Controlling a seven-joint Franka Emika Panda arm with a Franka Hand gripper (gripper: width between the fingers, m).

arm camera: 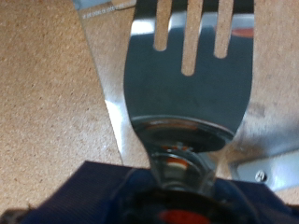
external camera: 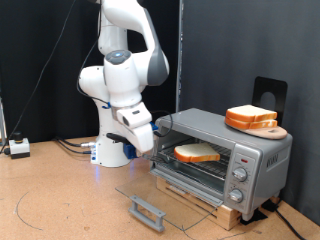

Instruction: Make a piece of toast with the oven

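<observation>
The oven point(external camera: 220, 155) stood open at the exterior view's right, its glass door point(external camera: 160, 195) lying flat. The piece of toast point(external camera: 197, 153) sat on the rack inside. The gripper point(external camera: 143, 137) hung beside the opening; its fingers were hidden, though a slotted spatula point(arm camera: 187, 79) filled the wrist view, handle blurred.

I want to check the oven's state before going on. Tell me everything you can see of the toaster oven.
The oven is a small boxy silver toaster oven with knobs down the panel at the exterior view's right. Its glass door is folded down open, light grey bar handle at its outer edge. Inside, one piece of toast lies flat on the rack. It appears to sit on a wooden base, and on its roof a board carries a stack of bread slices. The gripper is near the opening, its fingertips hidden.
</observation>
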